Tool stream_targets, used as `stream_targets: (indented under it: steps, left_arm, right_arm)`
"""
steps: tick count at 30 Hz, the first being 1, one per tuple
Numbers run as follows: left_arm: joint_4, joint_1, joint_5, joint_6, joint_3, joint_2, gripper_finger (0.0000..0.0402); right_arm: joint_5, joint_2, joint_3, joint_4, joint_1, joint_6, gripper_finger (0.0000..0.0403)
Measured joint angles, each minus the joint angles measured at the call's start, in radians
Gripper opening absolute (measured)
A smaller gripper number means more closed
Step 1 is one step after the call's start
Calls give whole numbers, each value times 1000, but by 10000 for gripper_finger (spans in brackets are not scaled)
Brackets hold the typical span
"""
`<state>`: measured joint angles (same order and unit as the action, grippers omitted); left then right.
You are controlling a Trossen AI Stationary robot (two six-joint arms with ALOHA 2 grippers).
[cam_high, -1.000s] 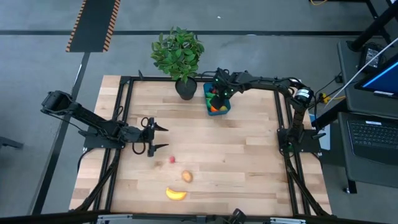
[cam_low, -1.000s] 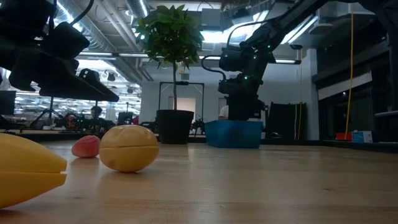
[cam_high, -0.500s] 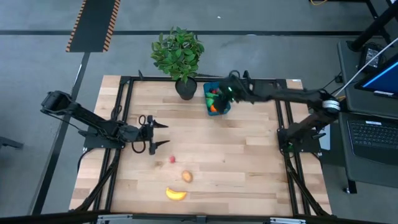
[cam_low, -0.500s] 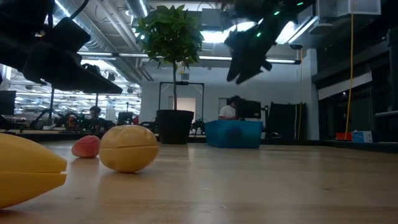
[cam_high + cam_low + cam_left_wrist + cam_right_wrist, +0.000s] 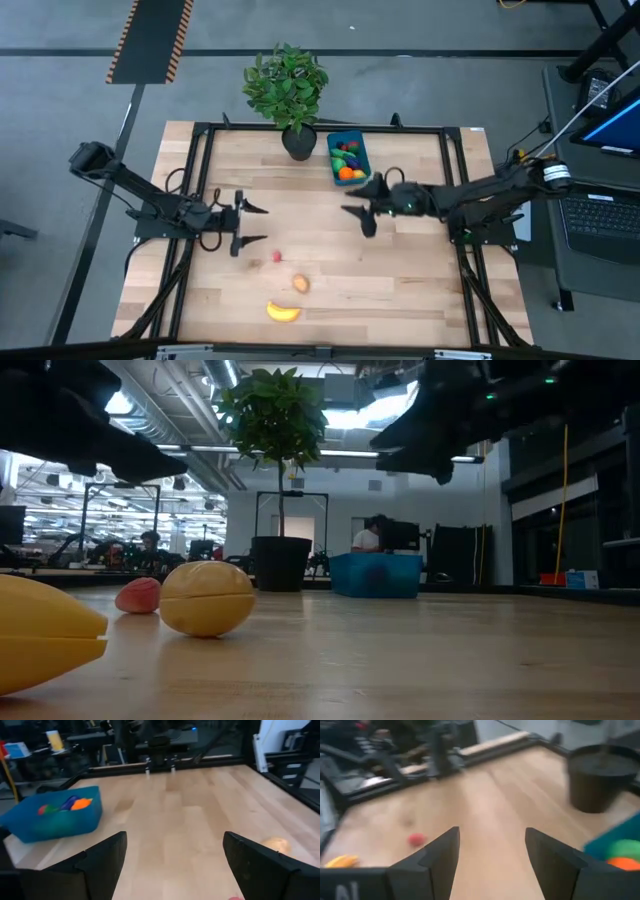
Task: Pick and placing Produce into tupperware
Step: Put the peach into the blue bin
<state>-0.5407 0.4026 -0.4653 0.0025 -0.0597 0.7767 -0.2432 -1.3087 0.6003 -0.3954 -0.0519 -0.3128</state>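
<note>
blue tub [image 5: 350, 158] | yellow banana [image 5: 283, 312] | tan potato [image 5: 301, 284] | red berry [image 5: 276, 257] | green plant [image 5: 287, 82]

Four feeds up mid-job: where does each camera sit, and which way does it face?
High: overhead, straight down on both arms, left end effector and right end effector open.
Low: table height, looking past banana and potato; arms overhead.
Left wrist: between its own fingers, toward the tupperware.
Right wrist: between its fingers, toward the red berry.
Shared: the tupperware, in every view.
</note>
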Motion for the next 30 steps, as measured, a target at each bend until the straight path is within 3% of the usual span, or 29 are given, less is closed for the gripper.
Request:
stream_targets:
  steps: [5, 10, 25, 30]
  left_arm:
    - [1, 33, 8, -35, 0, -6, 324]
    - [10, 39, 7, 23, 0, -5, 324]
    - [43, 39, 0, -45, 0, -5, 324]
    - [198, 40, 32, -87, -29, -4, 324]
  right_arm:
    - [0, 0, -69, -166, -111, 36, 227]
    - [1, 0, -82, -201, -178, 57, 227]
    - [0, -130, -82, -204, -192, -10, 227]
    - [0, -158, -82, -218, -192, -51, 227]
